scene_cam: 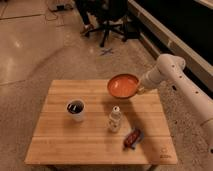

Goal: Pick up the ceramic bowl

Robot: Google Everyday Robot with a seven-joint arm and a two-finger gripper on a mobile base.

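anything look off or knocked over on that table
Nothing spilled or toppled. The ceramic bowl is tilted and raised off the table, held at its right rim by the gripper. The cup, small bottle and snack wrapper look undisturbed.

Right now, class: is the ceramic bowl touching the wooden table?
Apart. The camera view shows the ceramic bowl tilted and raised above the wooden table, its far rim over the floor beyond the table's edge, with the gripper at its right rim.

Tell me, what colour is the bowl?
Orange-red ceramic bowl, gripper at its right rim; camera view shows it best.
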